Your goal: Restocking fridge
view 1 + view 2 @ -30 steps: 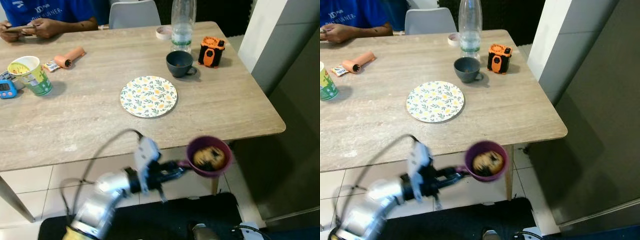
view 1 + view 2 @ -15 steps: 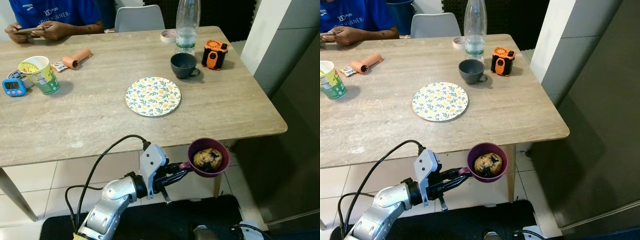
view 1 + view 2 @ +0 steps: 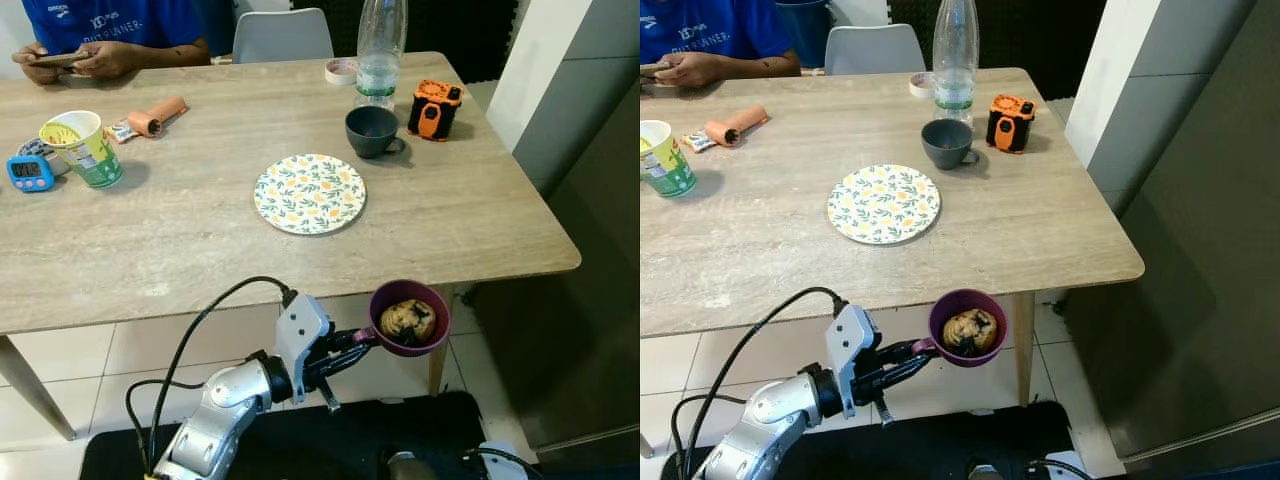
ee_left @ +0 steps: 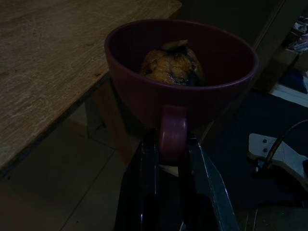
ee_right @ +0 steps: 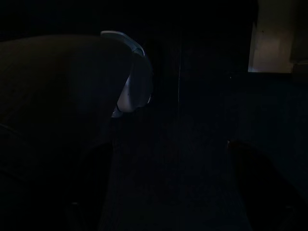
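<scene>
My left gripper [image 3: 352,345] is shut on the handle of a purple cup [image 3: 410,317] that holds a browned muffin [image 3: 406,319]. I hold the cup upright in the air, just in front of and about level with the wooden table's [image 3: 200,240] near edge, close to its right corner leg. In the left wrist view the cup [image 4: 180,72] sits just beyond my fingers [image 4: 150,166], which pinch its handle [image 4: 172,132]. The right wrist view is very dark, with a pale curved part [image 5: 132,79] faintly visible.
On the table stand a floral plate [image 3: 310,192], a dark grey mug [image 3: 372,131], a clear bottle [image 3: 380,45], an orange and black gadget [image 3: 435,108], a paper cup [image 3: 80,150] and a blue timer [image 3: 28,172]. A person in blue [image 3: 110,30] sits at the far side. A grey wall [image 3: 590,200] rises on the right.
The camera view has shifted slightly. The left gripper with the cup has drifted a little to the left and down, still holding the handle.
</scene>
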